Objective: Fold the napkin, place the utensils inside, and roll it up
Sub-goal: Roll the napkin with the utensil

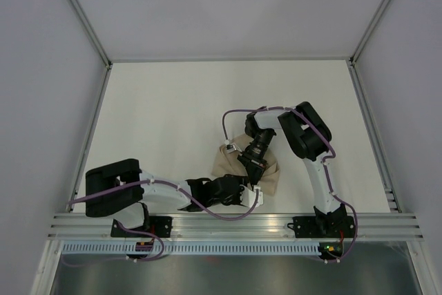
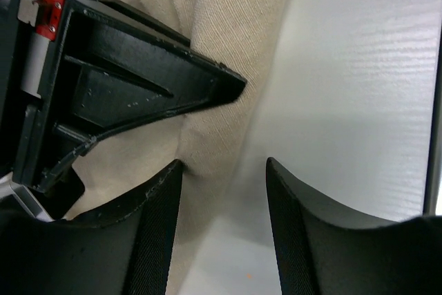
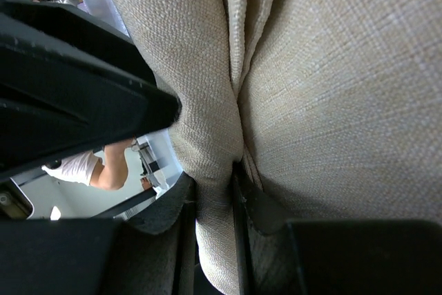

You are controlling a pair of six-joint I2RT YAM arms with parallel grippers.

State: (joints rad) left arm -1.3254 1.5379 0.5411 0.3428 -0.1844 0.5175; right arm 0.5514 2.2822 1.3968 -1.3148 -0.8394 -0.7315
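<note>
Down at the table's (image 1: 173, 101) near edge, the left gripper (image 2: 222, 165) sits with its fingers spread right at the bunched-up beige napkin (image 1: 273, 177), and just past it the right gripper (image 3: 214, 205) is pinching a fold of that cloth.

Bright, even light; soft shadows; napkin (image 3: 324, 101) weave crisp, foreground blurred.

Beige-tan woven napkin (image 1: 271, 176), bunched into deep soft folds, near the front-centre edge of bench (image 1: 173, 115).
</note>
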